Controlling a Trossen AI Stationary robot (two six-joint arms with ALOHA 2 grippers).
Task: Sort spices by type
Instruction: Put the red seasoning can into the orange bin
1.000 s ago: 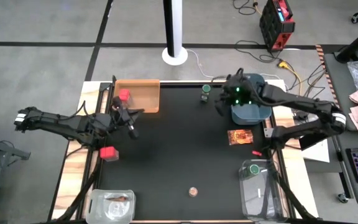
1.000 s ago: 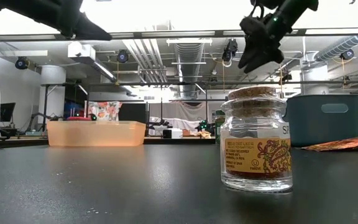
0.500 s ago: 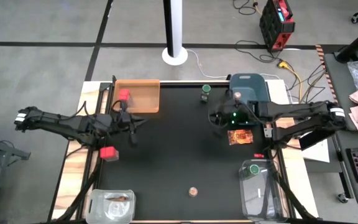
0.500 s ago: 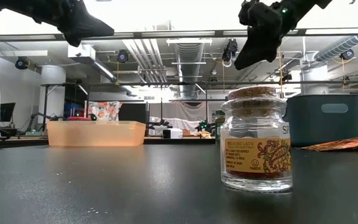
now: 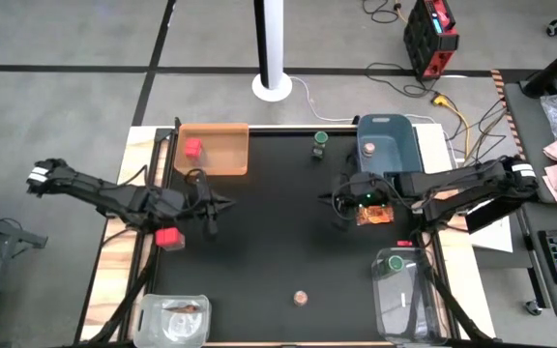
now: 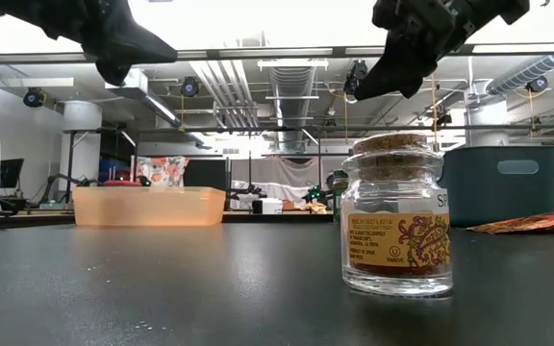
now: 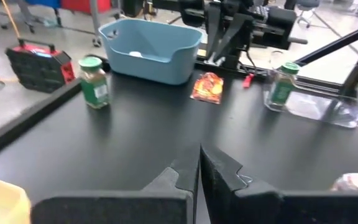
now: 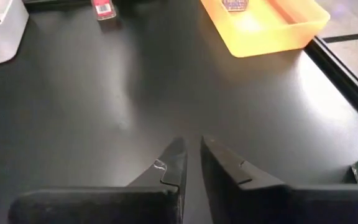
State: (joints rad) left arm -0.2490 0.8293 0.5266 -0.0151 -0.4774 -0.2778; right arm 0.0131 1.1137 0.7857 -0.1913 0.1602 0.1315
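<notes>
My right gripper [image 5: 341,200] has come away from the blue tub [image 5: 387,147] over the last second and now hangs above bare mat, just beside the flat packet [image 5: 374,213]. My left gripper [image 5: 211,206] has drifted off the orange tray [image 5: 222,145] toward the mat's middle. From each wrist camera I see the two fingertips nearly touching with nothing between them, so both pairs of fingers are drawn together and empty.

One red box [image 5: 192,147] sits inside the orange tray; the other red box [image 5: 169,237] lies at the mat's left edge, just beside my left arm. A green-capped jar [image 5: 320,144] stands at the far edge between tray and tub. A second green-capped jar [image 5: 387,269] is inside the clear container [image 5: 401,295] at the near right; through the plastic I can only make out its cap from above. The left wrist camera shows it more clearly [image 7: 283,86].

A cork-topped jar [image 5: 300,297] stands alone near the front edge and shows right of centre in the low camera [image 6: 396,213], hiding only a little of the mat behind it. In the near-left clear container [image 5: 173,318] there is something brownish, but I cannot tell what it is. A pale cap [image 7: 352,182] is cut off at the edge of the left wrist picture.

In the low view both arms show only as dark shapes against bright ceiling lights.
</notes>
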